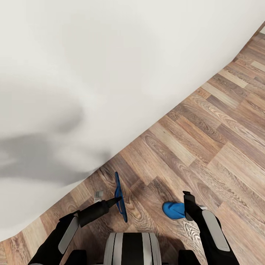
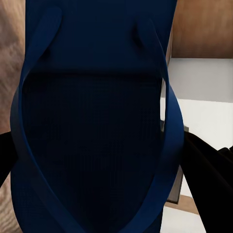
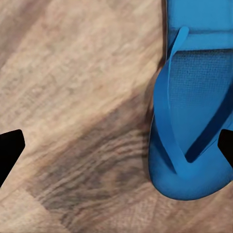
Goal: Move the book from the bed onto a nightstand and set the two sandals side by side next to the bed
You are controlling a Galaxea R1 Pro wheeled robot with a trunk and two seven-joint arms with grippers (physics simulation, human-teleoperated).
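My left gripper (image 1: 115,201) is shut on one blue sandal (image 1: 120,197), which it holds on edge just above the plank floor beside the bed (image 1: 92,73). In the left wrist view that sandal (image 2: 92,121) sits right against the camera between the black fingers (image 2: 211,179). The other sandal (image 1: 173,210) lies flat on the floor to the right. My right gripper (image 1: 189,198) hangs open over it, and the sandal (image 3: 194,121) lies by one fingertip (image 3: 226,146). The book and the nightstand are out of view.
The bed's pale mattress cover overhangs the floor along a diagonal edge from lower left to upper right. A small grey block (image 1: 98,195) sits on the floor by that edge. Brown plank floor (image 1: 206,132) stretches to the right. My base (image 1: 130,248) is just below the sandals.
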